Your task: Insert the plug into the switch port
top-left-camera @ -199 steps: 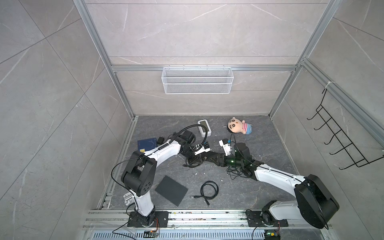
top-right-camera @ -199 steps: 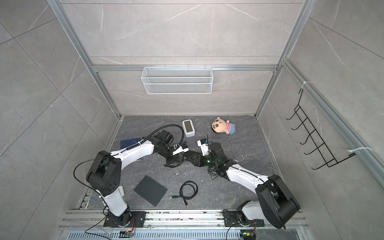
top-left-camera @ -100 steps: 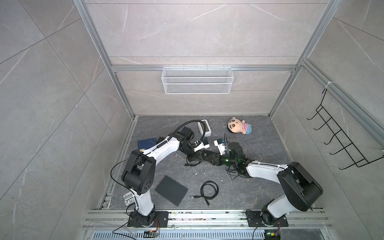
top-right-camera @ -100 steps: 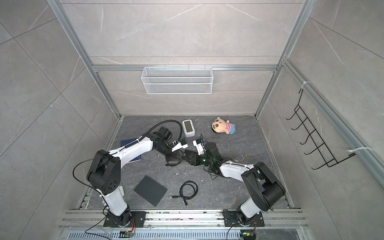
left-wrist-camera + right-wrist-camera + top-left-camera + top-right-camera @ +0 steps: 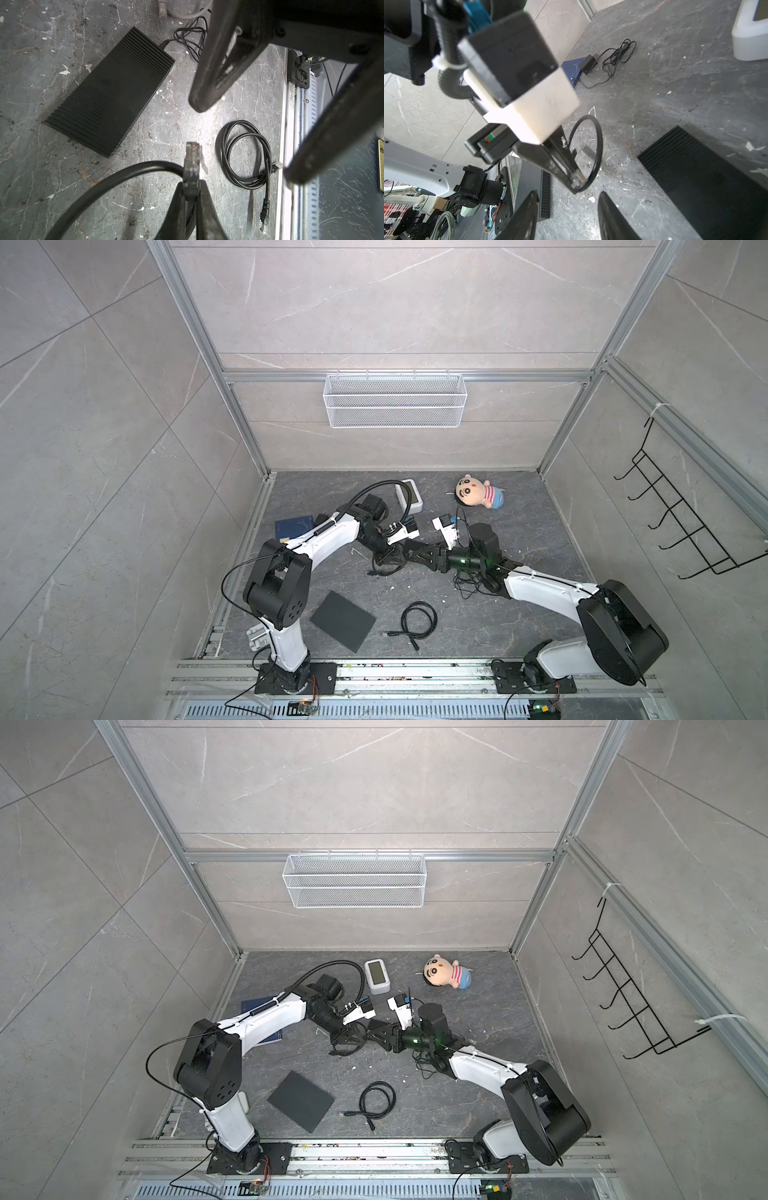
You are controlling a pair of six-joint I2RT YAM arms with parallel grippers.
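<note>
My left gripper is shut on the plug, a clear connector on a black cable that loops away beside it. Its tip juts past the fingertips. My right gripper stands open and empty, its fingers just ahead of the plug. In both top views the grippers meet mid-floor. No switch port shows. A ribbed black box, a blue flat box and a black box with a perforated side lie nearby. I cannot tell which is the switch.
A coiled black patch cable lies near the front rail. A plush doll and a white device with a screen sit at the back. Tangled thin cords lie under the right arm. A small adapter rests by the blue box.
The right arm's elbow swung inward and back out, and its gripper stayed open close to the left one. The left gripper kept its hold on the plug and barely moved.
</note>
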